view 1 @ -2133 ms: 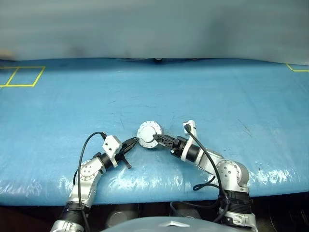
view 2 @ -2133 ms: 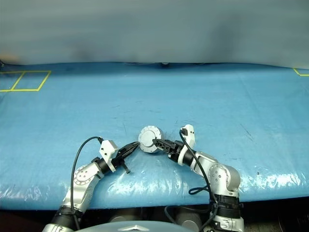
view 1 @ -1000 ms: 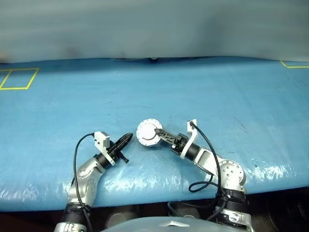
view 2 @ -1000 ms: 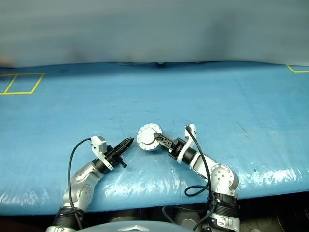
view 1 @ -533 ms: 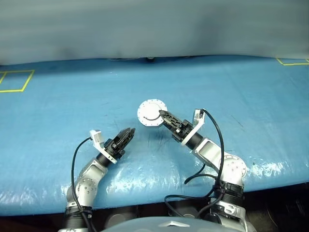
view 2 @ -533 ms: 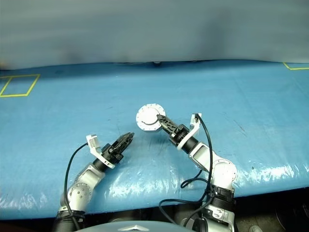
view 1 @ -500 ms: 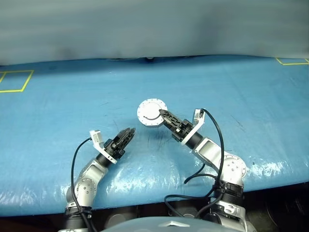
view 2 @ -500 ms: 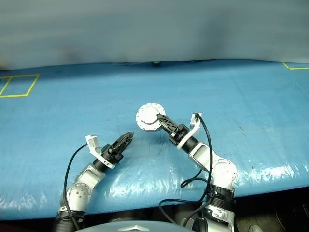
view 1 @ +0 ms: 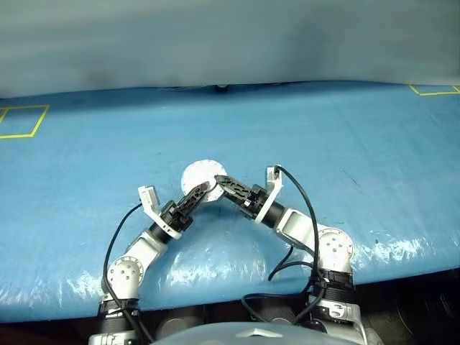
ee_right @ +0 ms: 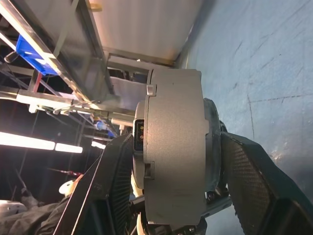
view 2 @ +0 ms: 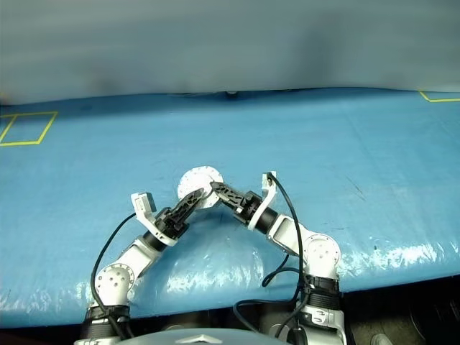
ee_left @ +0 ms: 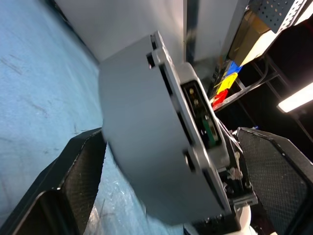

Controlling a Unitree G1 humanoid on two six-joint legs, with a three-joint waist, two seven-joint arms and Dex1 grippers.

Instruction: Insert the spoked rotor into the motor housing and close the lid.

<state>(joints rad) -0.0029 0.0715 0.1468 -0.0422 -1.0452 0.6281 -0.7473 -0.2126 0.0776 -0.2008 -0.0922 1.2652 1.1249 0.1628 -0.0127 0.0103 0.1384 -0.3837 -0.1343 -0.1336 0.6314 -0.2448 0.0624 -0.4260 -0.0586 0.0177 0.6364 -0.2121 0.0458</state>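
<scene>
Your left tool (view 1: 192,202) stands spread, its fingers on either side of the closed motor housing (view 1: 200,177). Your right tool (view 1: 219,183) is clamped on it above the counter (view 1: 359,136). Close the left squarely before the right lets go.

No text, label, brand, number or sign can be read anywhere here. The yellow tape outlines (view 1: 20,121) on the table (view 1: 345,136) are bare lines that carry no writing.
</scene>
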